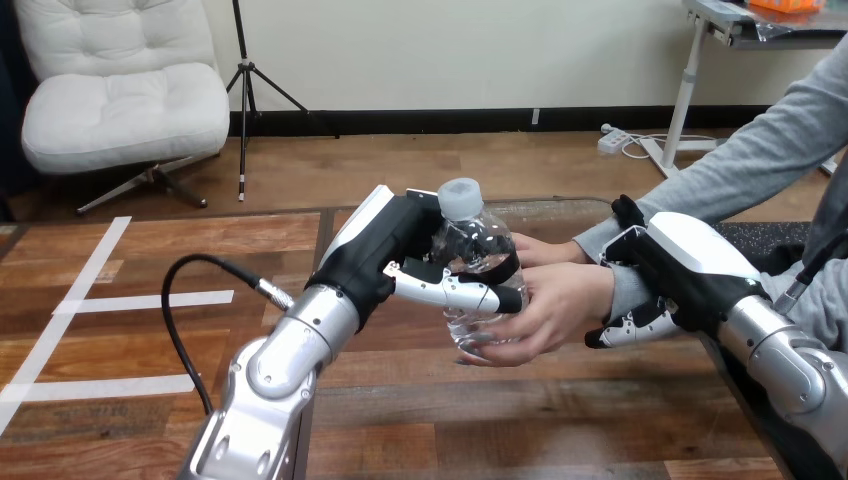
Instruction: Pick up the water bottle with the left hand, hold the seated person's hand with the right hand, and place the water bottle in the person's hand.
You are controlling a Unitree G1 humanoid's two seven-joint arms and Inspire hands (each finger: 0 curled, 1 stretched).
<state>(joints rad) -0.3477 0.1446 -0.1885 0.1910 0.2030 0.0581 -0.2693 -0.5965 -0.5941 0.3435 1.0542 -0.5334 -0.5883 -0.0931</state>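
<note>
I judge 2 of 3 steps done: left hand (390, 250) grips water bottle (468, 232), right hand (690, 265) clasps person's wrist (624, 286); release into person's hand (555, 305) remains.

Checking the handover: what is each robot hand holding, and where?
The left hand grips the water bottle round its middle; right hand clasps the person's wrist.

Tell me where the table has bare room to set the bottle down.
Bare table lies near the robot, between its left arm and right arm, nearer than the person's hand. Crowded: mid-table, where the left hand and the person's hand both hold the water bottle, with the right hand curled round the person's wrist beside them.
</note>
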